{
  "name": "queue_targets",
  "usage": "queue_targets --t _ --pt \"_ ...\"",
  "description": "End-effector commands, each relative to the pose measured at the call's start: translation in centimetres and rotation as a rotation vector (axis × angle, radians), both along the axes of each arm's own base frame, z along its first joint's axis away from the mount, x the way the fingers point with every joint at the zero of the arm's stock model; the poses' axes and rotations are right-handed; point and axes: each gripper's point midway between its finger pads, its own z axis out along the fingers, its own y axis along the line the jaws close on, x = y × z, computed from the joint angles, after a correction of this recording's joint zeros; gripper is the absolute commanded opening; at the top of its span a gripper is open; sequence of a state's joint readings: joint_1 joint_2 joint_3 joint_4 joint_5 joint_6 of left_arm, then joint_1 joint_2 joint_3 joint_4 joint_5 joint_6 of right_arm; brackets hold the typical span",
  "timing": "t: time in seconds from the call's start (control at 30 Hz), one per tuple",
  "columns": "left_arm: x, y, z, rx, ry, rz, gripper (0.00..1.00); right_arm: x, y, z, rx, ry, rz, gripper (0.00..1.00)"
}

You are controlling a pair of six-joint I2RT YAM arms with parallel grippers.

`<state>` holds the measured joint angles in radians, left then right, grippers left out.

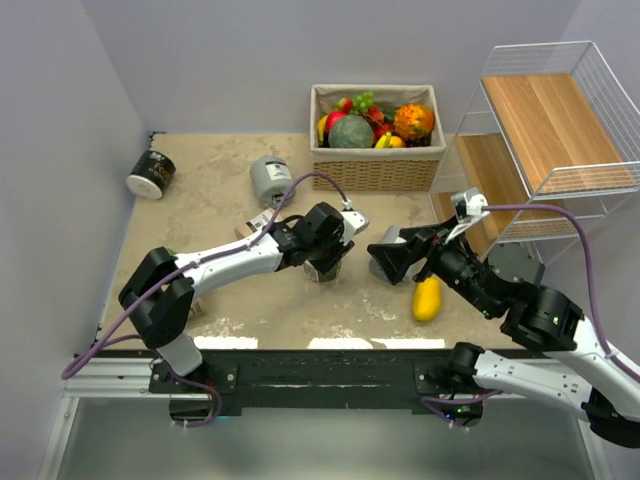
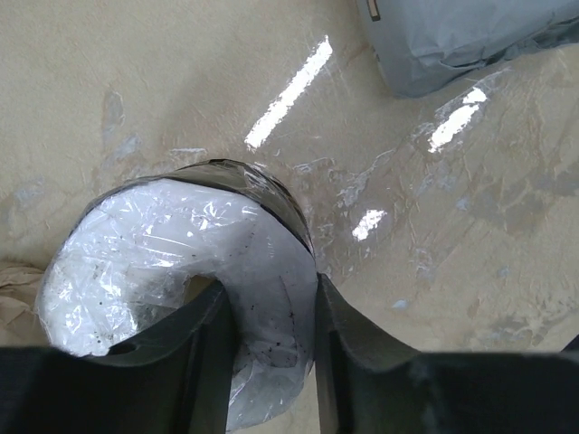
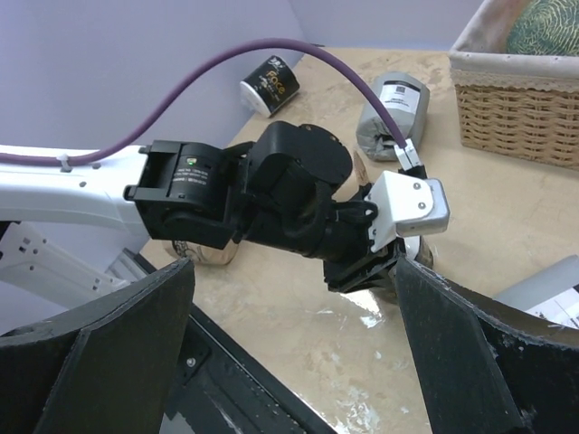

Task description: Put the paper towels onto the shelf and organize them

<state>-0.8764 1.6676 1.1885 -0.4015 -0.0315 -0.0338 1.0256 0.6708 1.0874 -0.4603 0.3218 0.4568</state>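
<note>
My left gripper (image 1: 325, 262) is shut on the wall of a black-wrapped paper towel roll (image 2: 181, 262) standing on end on the table. One finger is in its core hole and one is outside. In its wrist view the gripper (image 2: 271, 307) grips the white plastic-covered top. My right gripper (image 1: 388, 258) is open and empty, just right of the left gripper and facing it (image 3: 294, 271). A grey roll (image 1: 270, 180) lies mid-table and a black roll (image 1: 151, 173) lies by the left wall. The white wire shelf (image 1: 545, 130) with wood boards stands at the right.
A wicker fruit basket (image 1: 375, 165) stands at the back centre. A yellow mango (image 1: 427, 298) lies beside the right arm. Another grey roll (image 2: 452, 36) lies close to the right of the held roll. A further roll (image 3: 194, 255) sits under the left arm.
</note>
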Motion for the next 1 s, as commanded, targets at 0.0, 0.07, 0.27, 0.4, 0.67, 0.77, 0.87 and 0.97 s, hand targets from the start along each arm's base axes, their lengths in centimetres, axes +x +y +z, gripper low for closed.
queue_targets --t 0.0,0.07,0.27,0.4,0.67,0.77,0.87,0.97 --pt "-0.2 -0.9 5.9 -0.220 -0.014 0.005 0.28 -0.2 0.8 0.2 0.044 0.003 0.028 0.95" --pt "0.8 -0.2 7.8 -0.293 -0.004 0.080 0.28 -0.2 1.2 0.2 0.066 0.011 0.035 0.95" --pt "1.2 2.5 17.3 -0.655 0.051 0.152 0.26 -0.7 2.5 1.1 0.138 -0.001 0.093 0.95" --pt "-1.4 3.6 23.8 -0.875 0.065 0.070 0.27 -0.9 2.9 2.1 0.200 -0.026 0.115 0.95" --pt "-7.8 5.1 32.0 -1.207 0.090 -0.052 0.30 -2.8 3.9 4.7 0.450 -0.100 0.240 0.93" --pt "-9.2 5.5 33.2 -1.272 0.104 -0.089 0.31 -3.5 4.6 5.6 0.462 -0.116 0.292 0.94" --pt "-10.0 5.7 33.8 -1.305 0.097 -0.125 0.31 -3.7 5.7 6.0 0.450 -0.114 0.336 0.94" --pt "-10.4 5.8 33.9 -1.329 0.114 -0.136 0.32 -3.4 5.9 6.2 0.472 -0.102 0.326 0.94"
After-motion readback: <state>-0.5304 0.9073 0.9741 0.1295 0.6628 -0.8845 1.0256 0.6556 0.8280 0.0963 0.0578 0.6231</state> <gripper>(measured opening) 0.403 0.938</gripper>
